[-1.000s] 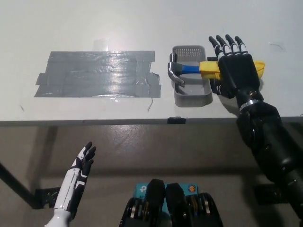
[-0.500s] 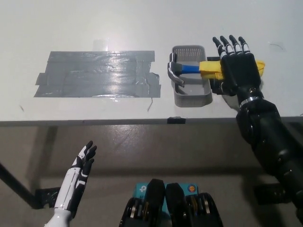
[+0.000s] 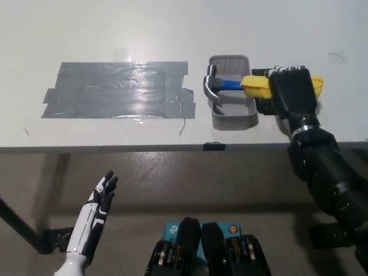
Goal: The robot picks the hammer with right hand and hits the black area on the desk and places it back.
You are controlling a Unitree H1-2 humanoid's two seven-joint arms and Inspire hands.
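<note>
Right hand [image 3: 292,92] is curled down over the yellow grip of the hammer [image 3: 230,85], fingers wrapping it. Hammer lies across the grey tray [image 3: 233,119] on the desk [image 3: 172,29], steel head at tray's left rim. Black taped area [image 3: 121,89] sits left of tray. My left hand [image 3: 95,215] hangs below desk edge, fingers spread.

The right hand [image 3: 292,92] lies over the middle of the hammer's [image 3: 230,84] yellow grip, hiding that stretch; only the grip's ends show either side. Its fingers curl out of sight, so contact with the grip cannot be told. The hammer head hides part of the tray wall. The desk [image 3: 172,29] runs off the top edge.
</note>
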